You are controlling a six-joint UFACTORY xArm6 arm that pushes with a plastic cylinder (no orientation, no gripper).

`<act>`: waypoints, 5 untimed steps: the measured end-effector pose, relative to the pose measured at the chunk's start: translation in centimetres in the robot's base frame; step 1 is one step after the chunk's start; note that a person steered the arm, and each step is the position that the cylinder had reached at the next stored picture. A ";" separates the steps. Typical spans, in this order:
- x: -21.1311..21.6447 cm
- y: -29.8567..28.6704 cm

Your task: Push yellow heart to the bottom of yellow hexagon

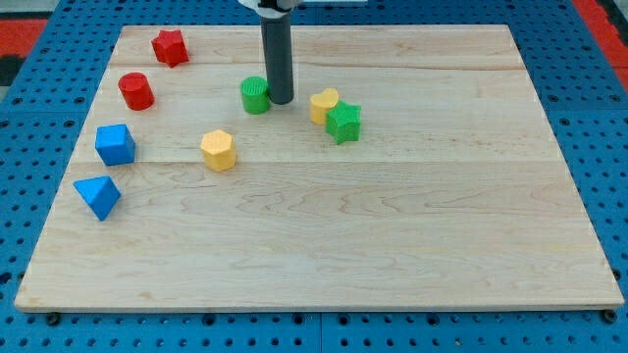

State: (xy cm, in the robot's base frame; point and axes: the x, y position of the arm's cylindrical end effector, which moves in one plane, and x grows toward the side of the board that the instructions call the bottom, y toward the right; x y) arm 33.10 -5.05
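Note:
The yellow heart [323, 104] lies above the board's middle, touching the green star [344, 122] at its lower right. The yellow hexagon [219, 150] lies to the left and lower, well apart from the heart. My tip [280, 101] rests on the board between the green cylinder [255, 95], which it touches or nearly touches on the left, and the yellow heart, a short gap to its right.
A red star [170, 46] and a red cylinder [135, 90] lie at the upper left. A blue cube [115, 144] and a blue triangular block [97, 196] lie along the left edge. The wooden board [392, 235] sits on a blue pegboard.

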 end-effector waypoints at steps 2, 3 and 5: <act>-0.2 -1.7; -0.2 3.5; 2.2 7.2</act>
State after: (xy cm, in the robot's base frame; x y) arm 35.27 2.13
